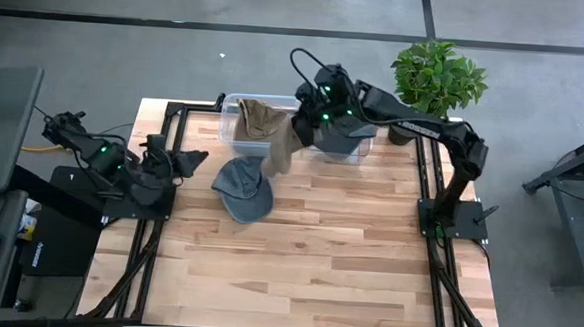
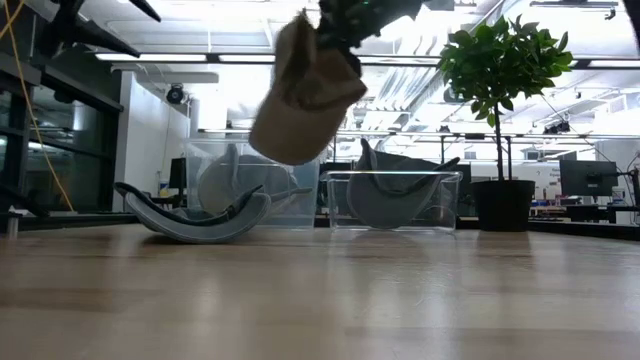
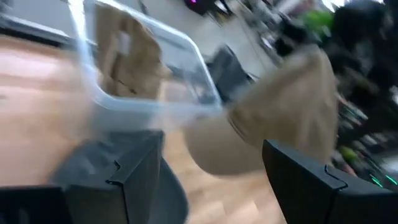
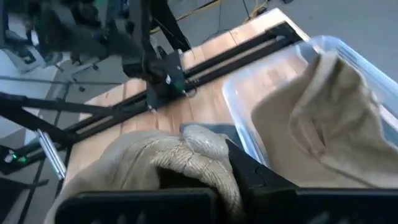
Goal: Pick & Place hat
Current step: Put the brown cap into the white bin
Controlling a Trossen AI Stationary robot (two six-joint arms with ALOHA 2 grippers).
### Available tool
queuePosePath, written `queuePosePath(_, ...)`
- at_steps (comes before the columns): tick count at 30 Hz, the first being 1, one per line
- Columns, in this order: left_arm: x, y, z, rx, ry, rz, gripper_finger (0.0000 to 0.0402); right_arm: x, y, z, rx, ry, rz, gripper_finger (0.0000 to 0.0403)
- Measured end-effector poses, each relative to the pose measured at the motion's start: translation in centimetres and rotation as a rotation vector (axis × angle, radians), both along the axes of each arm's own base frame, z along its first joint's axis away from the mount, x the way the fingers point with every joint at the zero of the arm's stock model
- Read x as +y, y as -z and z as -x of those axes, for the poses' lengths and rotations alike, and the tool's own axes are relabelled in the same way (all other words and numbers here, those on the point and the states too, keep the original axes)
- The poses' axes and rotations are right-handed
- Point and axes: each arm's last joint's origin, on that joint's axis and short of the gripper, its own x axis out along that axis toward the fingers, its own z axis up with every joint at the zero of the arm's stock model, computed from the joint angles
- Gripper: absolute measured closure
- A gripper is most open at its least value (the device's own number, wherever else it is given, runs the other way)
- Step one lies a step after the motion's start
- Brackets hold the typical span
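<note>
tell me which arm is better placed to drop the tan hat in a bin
Right. The right gripper already holds the tan hat lifted beside the clear bin, while the left gripper waits open near the table's left edge.

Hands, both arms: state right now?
Left hand: open, empty, at the table's left edge.
Right hand: closed on the tan hat, held above the table by the clear bin.

The right arm reaches from its right-side mount across the far table, its right gripper [image 1: 305,127] raised well above the surface, fingers clamped on a tan hat [image 2: 300,95]. The left gripper [image 1: 184,163] rests at the left edge, fingers spread.
</note>
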Motion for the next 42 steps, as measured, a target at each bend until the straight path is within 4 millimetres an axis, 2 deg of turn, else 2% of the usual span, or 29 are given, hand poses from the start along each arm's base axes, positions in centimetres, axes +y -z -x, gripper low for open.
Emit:
queuePosePath(5, 0.5, 1.0, 1.2, -0.081, 0.135, 0.025, 0.0140, -0.9, -2.3, -2.0, -0.030, -0.001, 0.009, 0.0403)
queuePosePath(9, 1.1, 2.0, 2.3, -0.128, 0.202, 0.057, 0.0140, -1.9, -4.5, -2.9, -0.039, 0.016, 0.015, 0.0403)
queuePosePath(12, 1.4, 2.6, 2.9, -0.139, 0.224, 0.054, 0.0140, -2.8, -5.2, -3.3, -0.014, 0.038, -0.006, 0.0403)
queuePosePath(15, 1.7, 3.2, 3.3, -0.135, 0.233, 0.039, 0.0140, -3.8, -4.7, -3.6, -0.008, 0.070, -0.052, 0.0403)
queuePosePath(19, 1.9, 3.4, 3.7, -0.134, 0.241, 0.016, 0.0140, -5.3, -3.0, -3.2, 0.027, 0.137, -0.140, 0.0403)
queuePosePath(22, 1.9, 3.5, 3.7, -0.134, 0.242, 0.017, 0.0140, -5.9, -3.0, -3.2, 0.006, 0.157, -0.137, 0.0403)
queuePosePath(27, 1.9, 3.6, 3.7, -0.117, 0.255, 0.009, 0.0140, -5.5, -4.2, -3.7, -0.092, 0.138, -0.094, 0.0403)
queuePosePath(34, 1.8, 3.5, 3.7, -0.127, 0.274, 0.021, 0.0140, -5.8, -4.4, -3.7, -0.109, 0.188, -0.086, 0.0403)
queuePosePath(38, 1.6, 2.6, 3.2, -0.169, 0.308, -0.023, 0.0140, -5.3, -4.7, -4.0, -0.130, 0.166, -0.078, 0.0403)
queuePosePath(42, 1.2, 1.4, 2.5, -0.174, 0.253, -0.128, 0.0140, -4.8, -4.5, -4.2, -0.113, 0.150, -0.077, 0.0403)
